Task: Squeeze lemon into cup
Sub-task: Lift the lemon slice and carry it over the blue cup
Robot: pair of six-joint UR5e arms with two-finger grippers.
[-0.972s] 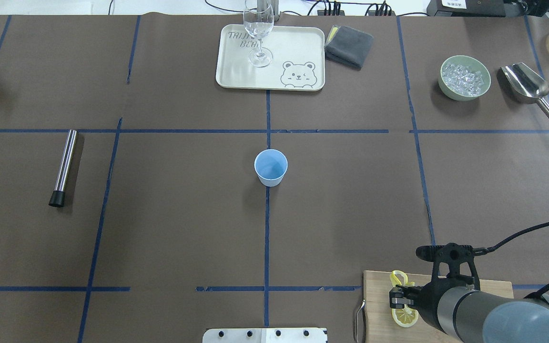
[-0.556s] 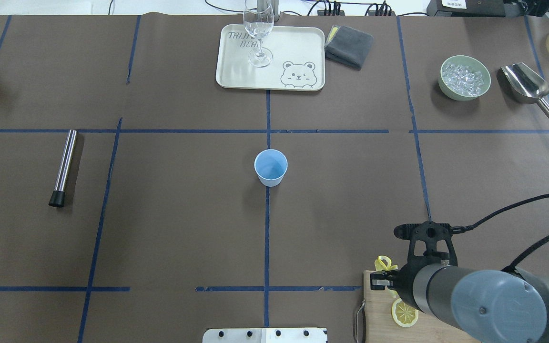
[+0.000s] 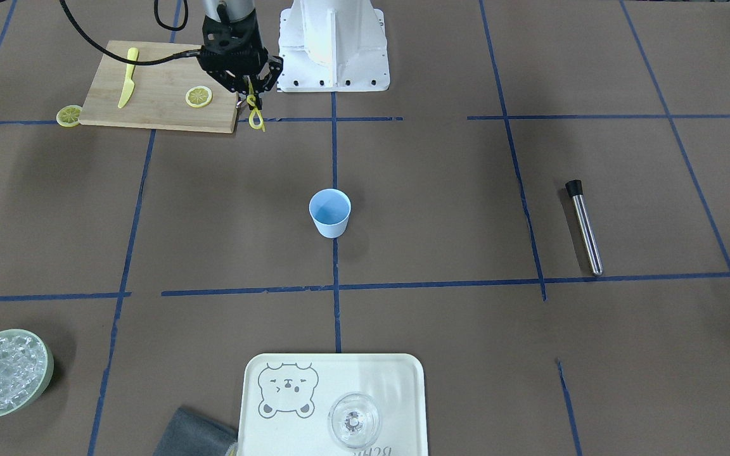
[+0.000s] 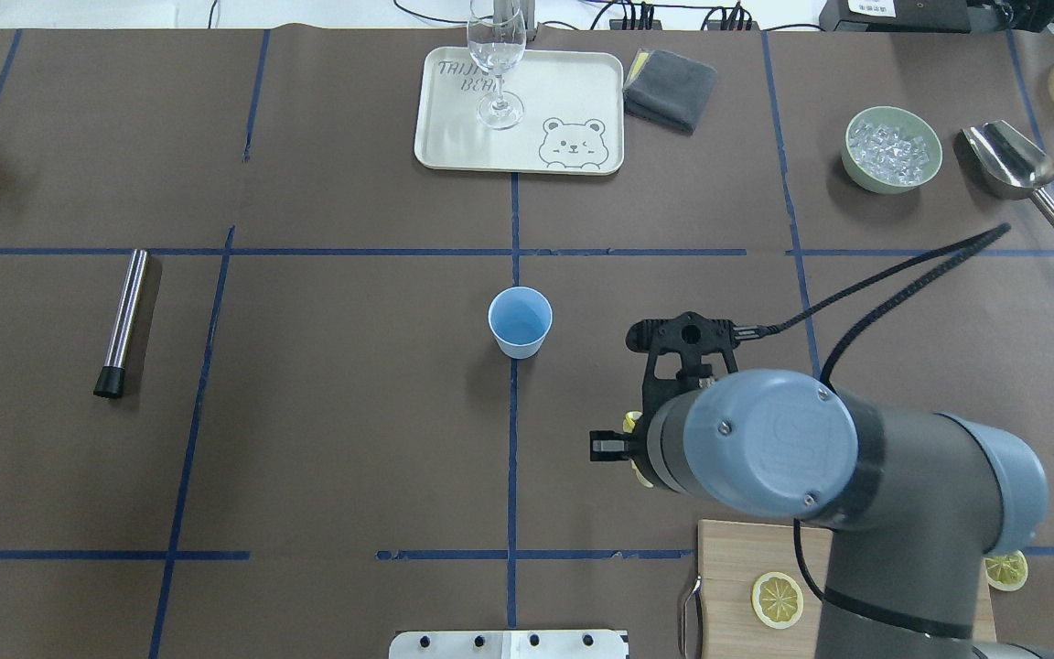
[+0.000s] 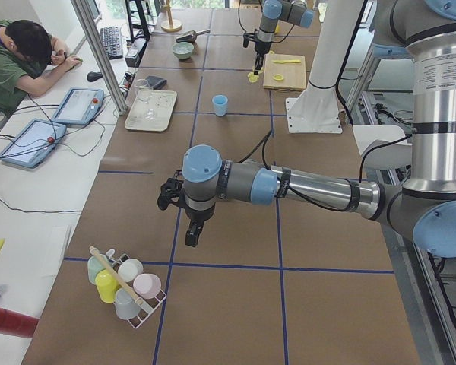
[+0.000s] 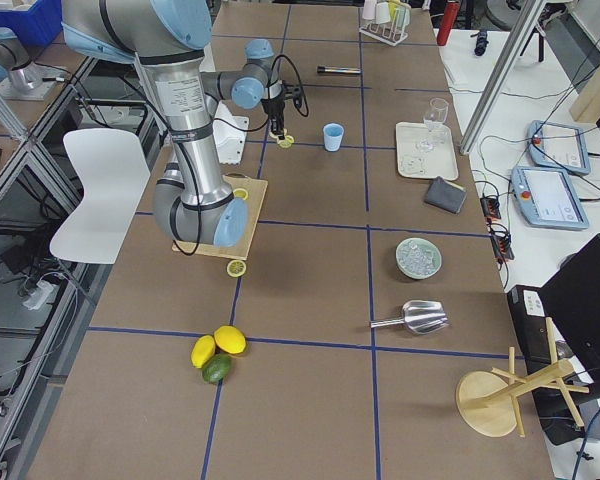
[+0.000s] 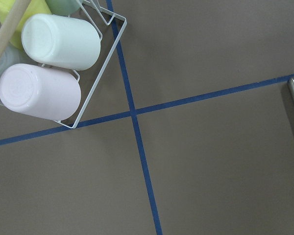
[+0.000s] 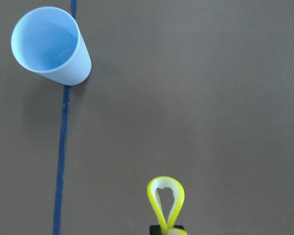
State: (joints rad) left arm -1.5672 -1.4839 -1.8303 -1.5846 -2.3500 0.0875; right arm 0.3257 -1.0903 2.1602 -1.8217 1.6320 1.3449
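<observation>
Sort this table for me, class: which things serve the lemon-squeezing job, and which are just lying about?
In use: cup, lemon piece, right pincer.
Lying about: stemmed glass, tray, ice bowl, scoop, metal rod, grey cloth.

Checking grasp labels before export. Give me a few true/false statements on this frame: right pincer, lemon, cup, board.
1. The right pincer is clamped on a folded lemon slice. True.
2. That slice hangs directly over the cup. False: it is off to one side of the cup, not above the opening.
3. The cup stands upright on a blue tape line. True.
4. The cutting board has nothing on it. False: a lemon round and a yellow knife lie on it.
5. The stemmed glass stands on the tray. True.
</observation>
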